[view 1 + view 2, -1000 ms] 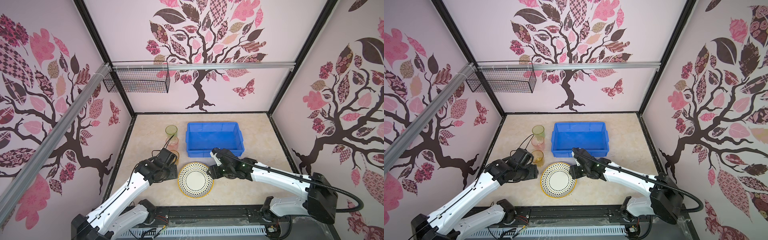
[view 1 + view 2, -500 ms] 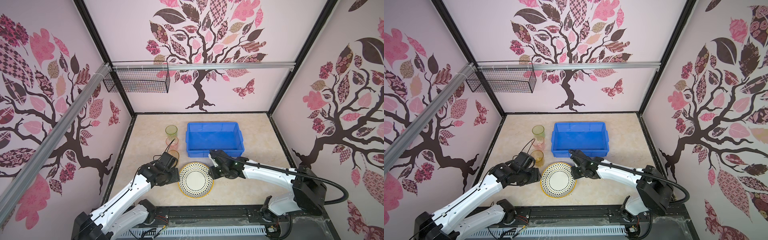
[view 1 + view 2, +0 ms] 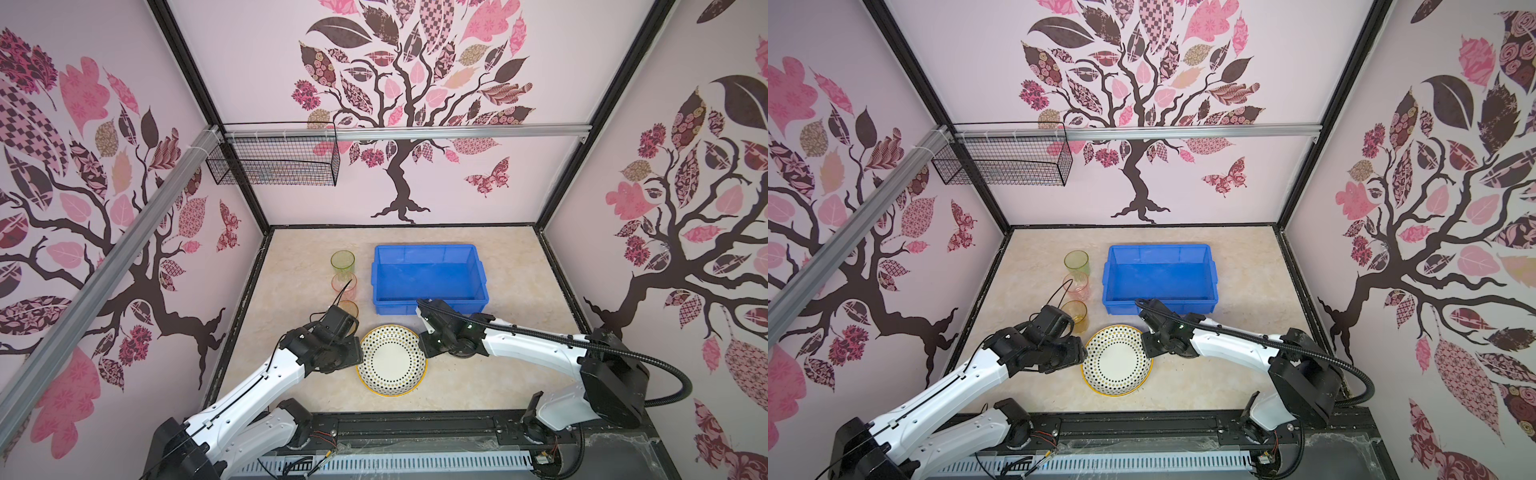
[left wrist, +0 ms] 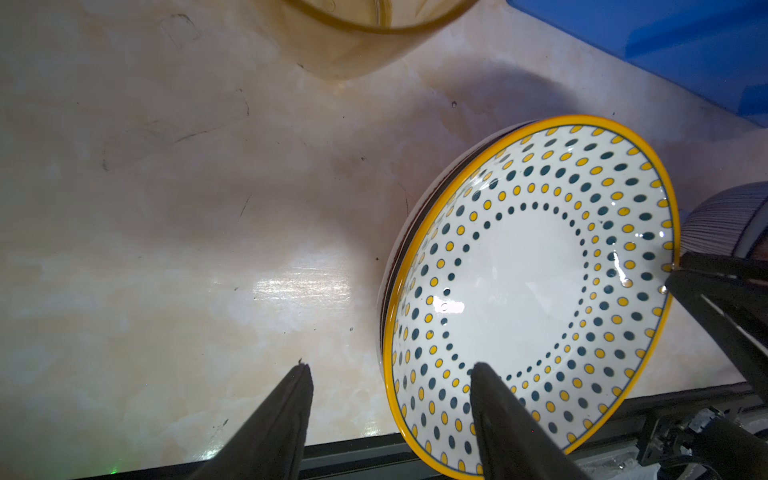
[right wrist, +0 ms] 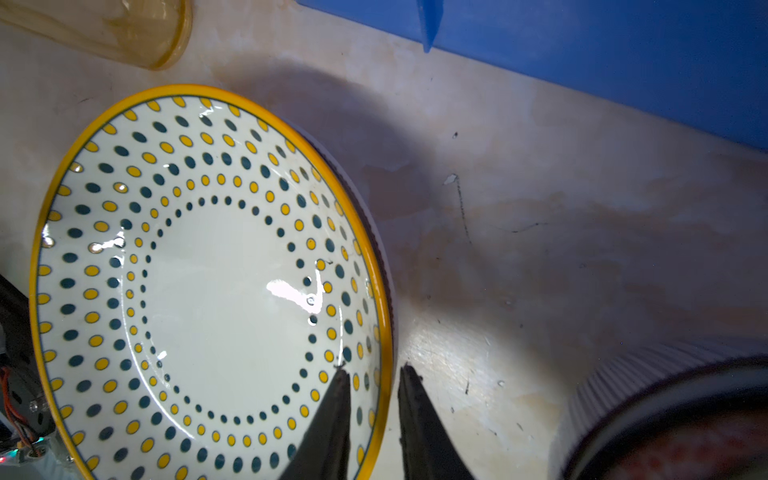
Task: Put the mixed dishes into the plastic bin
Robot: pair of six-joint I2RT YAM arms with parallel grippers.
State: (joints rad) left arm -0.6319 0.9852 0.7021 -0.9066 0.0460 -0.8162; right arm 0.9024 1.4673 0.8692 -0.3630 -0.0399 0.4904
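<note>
A black wire basket [image 3: 272, 162] hangs from the aluminium rail [image 3: 457, 132] above the surface's [image 3: 299, 266] far left corner.

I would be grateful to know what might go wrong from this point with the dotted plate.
1. The fingers of the right gripper straddle only the thin rim of the dotted plate; it may slip or tip when lifted.
2. The striped bowl sits close beside that gripper and could get knocked.
3. The amber tumbler stands right by the left gripper; a swing may topple it.
</note>
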